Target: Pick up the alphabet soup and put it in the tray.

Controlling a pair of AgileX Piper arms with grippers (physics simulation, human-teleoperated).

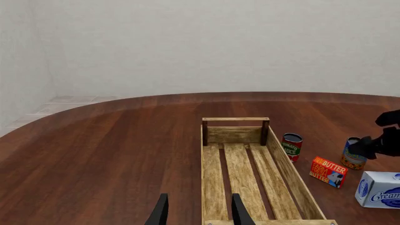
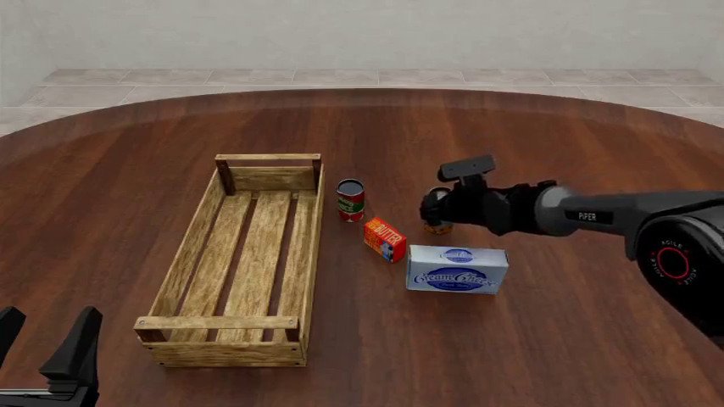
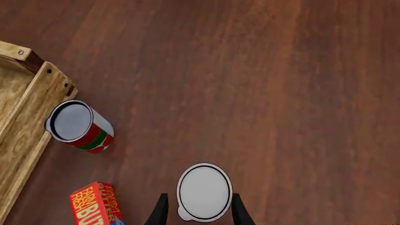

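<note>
The alphabet soup can (image 2: 438, 225) stands upright on the table, to the right of the tray; its blue and orange-yellow label shows in the left wrist view (image 1: 353, 158). My right gripper (image 2: 437, 207) is open and hangs directly over it, one finger on each side of its silver-grey top (image 3: 203, 187). I cannot tell whether the fingers touch the can. The tray (image 2: 220, 323), a long crate of light wooden slats, lies left of centre and holds nothing. My left gripper (image 2: 43, 341) is open and empty at the near left, its fingers (image 1: 161, 213) just short of the tray's near end (image 1: 235, 135).
A red-and-green labelled can (image 2: 351, 200) stands beside the tray's right wall. An orange-red butter box (image 2: 385, 239) lies between it and a white-and-blue cream cheese box (image 2: 457, 269), which lies just in front of the soup can.
</note>
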